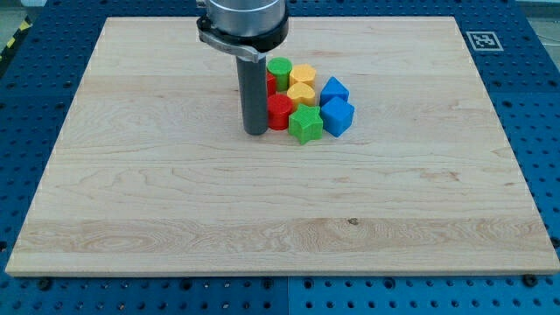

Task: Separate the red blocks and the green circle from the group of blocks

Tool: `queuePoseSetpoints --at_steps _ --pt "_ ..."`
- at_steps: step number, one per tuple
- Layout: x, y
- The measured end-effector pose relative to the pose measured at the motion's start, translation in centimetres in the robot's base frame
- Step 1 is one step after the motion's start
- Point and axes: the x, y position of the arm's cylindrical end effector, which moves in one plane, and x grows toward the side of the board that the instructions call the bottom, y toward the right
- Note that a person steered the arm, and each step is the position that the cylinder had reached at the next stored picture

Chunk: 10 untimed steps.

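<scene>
A wooden board (175, 201) lies on a blue perforated table (525, 105). Near its twelve o'clock edge cluster two yellow blocks (303, 83), a green star-shaped block (305, 124) and two blue blocks (336, 107). A black-and-white marker (483, 40) sits at two o'clock.

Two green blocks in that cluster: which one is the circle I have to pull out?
The green circle is the round one at the cluster's top edge, left of the yellow blocks. The other green block is star-shaped, at the bottom edge.

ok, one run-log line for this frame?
phase: separating | my tip: view's left edge of cluster, against red block | green circle: still in cluster, top | yellow, blue blocks: grouped
</scene>
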Motion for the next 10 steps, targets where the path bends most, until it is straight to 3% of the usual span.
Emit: queuePoseSetpoints --at_steps 3,10 --pt "1.7 2.8" --pt "-4.8 5.2"
